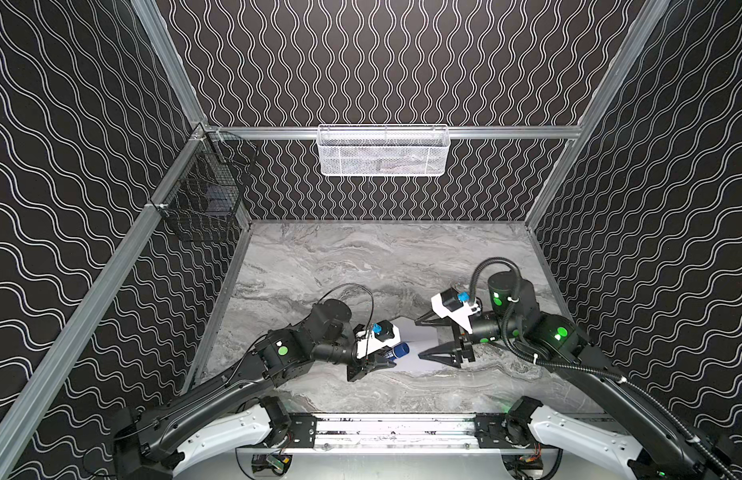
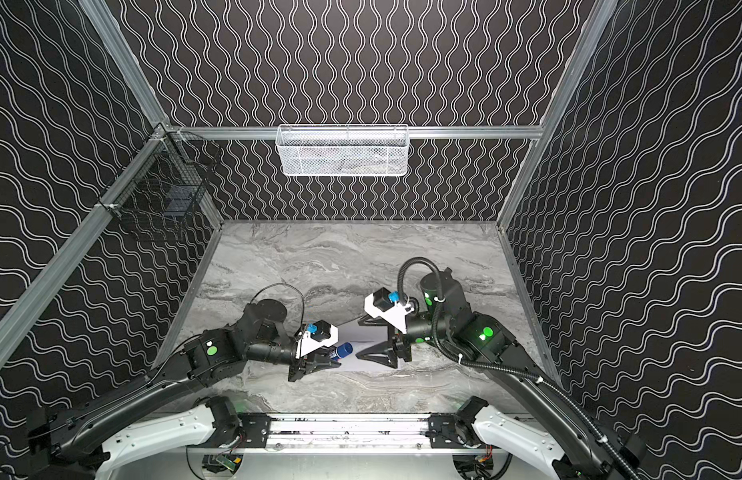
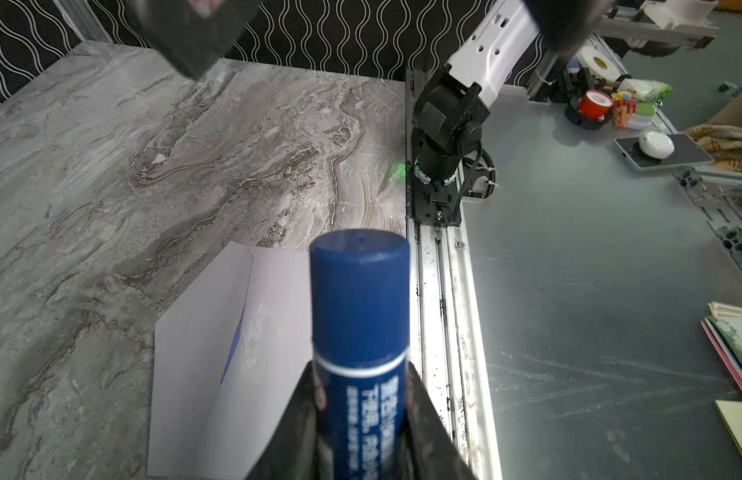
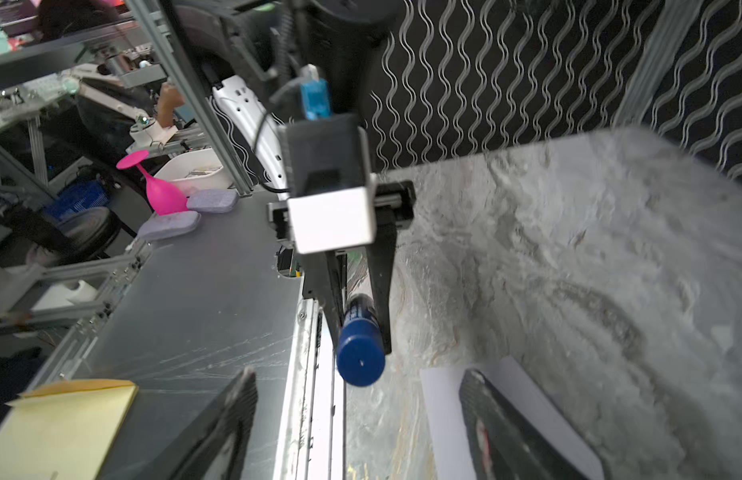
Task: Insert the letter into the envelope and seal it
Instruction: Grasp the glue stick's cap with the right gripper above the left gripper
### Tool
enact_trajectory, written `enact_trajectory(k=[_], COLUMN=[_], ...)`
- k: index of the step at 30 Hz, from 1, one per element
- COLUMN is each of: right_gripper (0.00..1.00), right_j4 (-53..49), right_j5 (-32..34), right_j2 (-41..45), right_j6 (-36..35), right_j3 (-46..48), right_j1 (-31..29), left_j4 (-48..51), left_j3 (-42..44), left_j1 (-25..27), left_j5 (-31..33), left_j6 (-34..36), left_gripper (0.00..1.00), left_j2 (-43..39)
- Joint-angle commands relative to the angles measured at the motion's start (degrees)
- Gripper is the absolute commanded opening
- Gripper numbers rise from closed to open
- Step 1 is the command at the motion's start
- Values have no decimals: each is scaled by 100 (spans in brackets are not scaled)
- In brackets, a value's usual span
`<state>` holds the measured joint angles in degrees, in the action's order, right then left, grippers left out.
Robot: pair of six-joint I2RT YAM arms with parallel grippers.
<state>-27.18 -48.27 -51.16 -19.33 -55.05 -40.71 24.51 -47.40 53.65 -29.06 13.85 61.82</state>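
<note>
Light, limp and easily creased, the envelope (image 3: 211, 374) lies flat just under the glue stick (image 3: 359, 291) clamped in the left gripper (image 3: 359, 378), the right gripper (image 1: 419, 338) spread wide opposite; I'd take its flap edge.

I am finding the dark blue cylindrical plastic glue stick (image 3: 359, 307) smooth and faintly glossy. The pale grey-lavender paper envelope (image 3: 194, 374) is looking matt. The grey marble-patterned tabletop (image 3: 153, 145) is showing a dull sheen; the bare metal base plate (image 3: 589, 291) is showing scratches.
</note>
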Motion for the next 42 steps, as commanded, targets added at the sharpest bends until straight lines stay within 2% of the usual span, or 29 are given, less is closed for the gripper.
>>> enact_trajectory(k=[1,11,19,42], right_gripper=[79,72,60,30], right_j4=[704,1393,1400,1364], right_j5=[-320,-120,-249,-157], right_j2=[180,-184,-400,-593], right_j6=[-573,169,180,257], right_j3=[369,797,697,646], right_j1=[-14,-497,-631,-789], left_j4=[-162,-300,-491,-500], left_j3=[-21,38,185,138], left_j1=[-3,-3,-3,-3], left_j5=[-188,-328,-354,-421], left_j6=[288,197,-94,-211], left_gripper=[0,0,0,0], left_j2=[8,-1,-88,-30])
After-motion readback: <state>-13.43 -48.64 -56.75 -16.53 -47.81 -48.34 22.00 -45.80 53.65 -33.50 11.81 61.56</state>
